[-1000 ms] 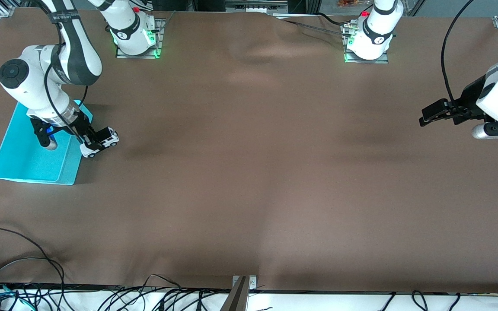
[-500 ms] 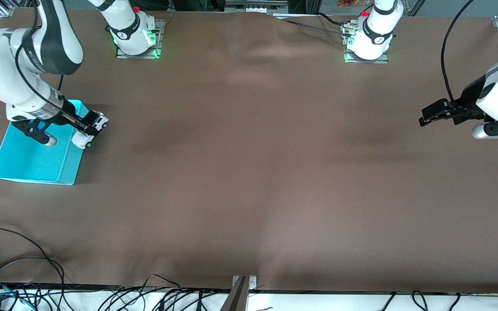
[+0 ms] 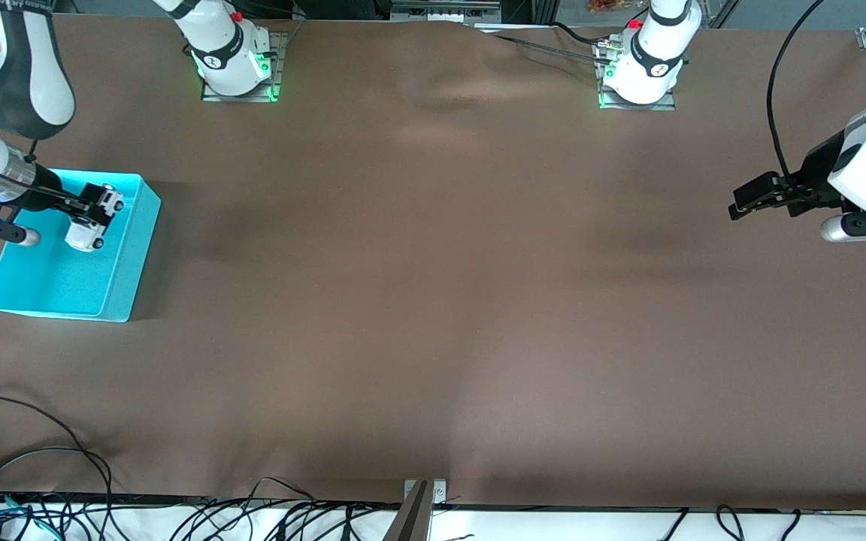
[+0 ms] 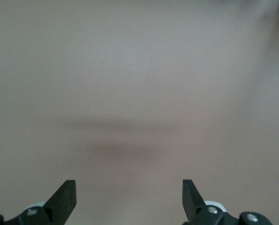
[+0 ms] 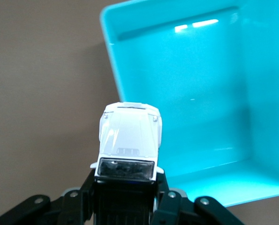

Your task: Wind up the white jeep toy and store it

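The white jeep toy [image 3: 93, 219] hangs in the air over the cyan bin [image 3: 125, 263], held by its black roof end in my right gripper [image 3: 91, 210], which is shut on it. In the right wrist view the jeep toy [image 5: 129, 140] points its white hood out from the jaws, above the bin's rim [image 5: 112, 61] and blue floor. My left gripper [image 3: 737, 203] waits open over bare cloth at the left arm's end of the table, and its black fingertips [image 4: 64, 199] stand wide apart with nothing between them.
A brown cloth [image 3: 433, 300] covers the whole table. Loose black cables [image 3: 42, 451] lie along the table edge nearest the front camera. The two arm bases [image 3: 237, 68] stand at the edge farthest from that camera.
My right gripper has carried the jeep toy from beside the bin's wall to over the bin's inside. The left arm has not moved.
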`<state>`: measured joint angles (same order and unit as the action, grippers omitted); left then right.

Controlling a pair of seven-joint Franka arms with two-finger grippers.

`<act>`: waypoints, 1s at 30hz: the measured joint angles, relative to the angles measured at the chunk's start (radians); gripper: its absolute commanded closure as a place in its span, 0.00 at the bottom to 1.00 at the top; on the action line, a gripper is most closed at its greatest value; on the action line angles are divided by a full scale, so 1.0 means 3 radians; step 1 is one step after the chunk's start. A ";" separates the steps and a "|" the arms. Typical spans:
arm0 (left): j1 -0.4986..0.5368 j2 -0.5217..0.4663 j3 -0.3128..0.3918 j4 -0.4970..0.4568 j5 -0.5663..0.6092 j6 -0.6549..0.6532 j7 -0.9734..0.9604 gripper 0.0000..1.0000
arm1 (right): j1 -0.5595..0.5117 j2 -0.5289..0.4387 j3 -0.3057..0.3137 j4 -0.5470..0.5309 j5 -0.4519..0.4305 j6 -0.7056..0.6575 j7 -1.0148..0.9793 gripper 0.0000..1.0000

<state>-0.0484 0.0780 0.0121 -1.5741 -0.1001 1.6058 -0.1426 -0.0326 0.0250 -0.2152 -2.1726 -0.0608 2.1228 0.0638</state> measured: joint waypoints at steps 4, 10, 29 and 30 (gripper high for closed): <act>0.0000 0.0000 0.0000 0.0000 0.0000 0.0000 0.0000 0.00 | -0.0008 0.0129 -0.0157 -0.0004 -0.0152 0.0172 -0.0177 1.00; 0.0000 0.0000 0.0000 0.0000 0.0000 0.0000 0.0000 0.00 | -0.0034 0.0444 -0.0388 -0.0010 -0.0189 0.0583 -0.0502 1.00; 0.0000 0.0000 0.0000 0.0000 0.0000 0.0000 0.0000 0.00 | -0.0151 0.1154 -0.0420 -0.0012 -0.0189 0.1063 -0.0545 1.00; 0.0000 0.0000 0.0000 0.0000 0.0000 0.0000 0.0000 0.00 | -0.0158 0.1170 -0.0420 -0.0012 -0.0189 0.1079 -0.0545 1.00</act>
<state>-0.0484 0.0780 0.0121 -1.5741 -0.1000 1.6058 -0.1426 -0.0800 0.3761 -0.3411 -2.1761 -0.1176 2.4466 -0.0998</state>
